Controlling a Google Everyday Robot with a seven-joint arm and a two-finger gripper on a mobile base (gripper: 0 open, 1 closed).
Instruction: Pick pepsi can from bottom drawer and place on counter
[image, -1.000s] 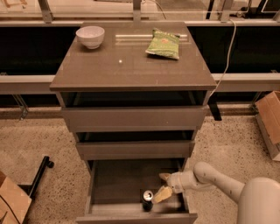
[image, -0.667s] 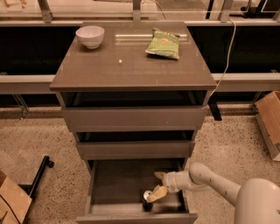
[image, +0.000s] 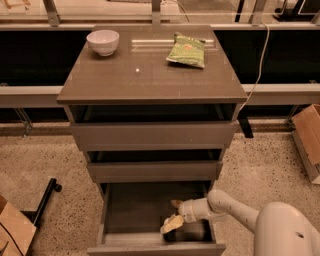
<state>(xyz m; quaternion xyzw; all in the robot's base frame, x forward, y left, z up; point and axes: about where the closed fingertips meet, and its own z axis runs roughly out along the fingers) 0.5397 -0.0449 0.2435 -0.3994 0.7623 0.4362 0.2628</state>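
Speckled flooring (image: 40, 160) surrounds a grey-brown cabinet (image: 150, 136) whose bottom drawer (image: 150, 248) stands pulled out beneath the counter (image: 150, 82). The gripper (image: 171, 215) hangs inside the drawer toward its front right, jaws apart. The pepsi can (image: 173, 234) is mostly hidden: it seems to be the dark shape just under the nearer finger (image: 171, 224), on the drawer-front side and probably upright, so the jaws likely need to shift frontward and down to straddle it.

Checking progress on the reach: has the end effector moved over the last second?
Yes. Inside the bottom drawer, the end effector has shifted left, away from the drawer's right wall, and closer to its front panel.
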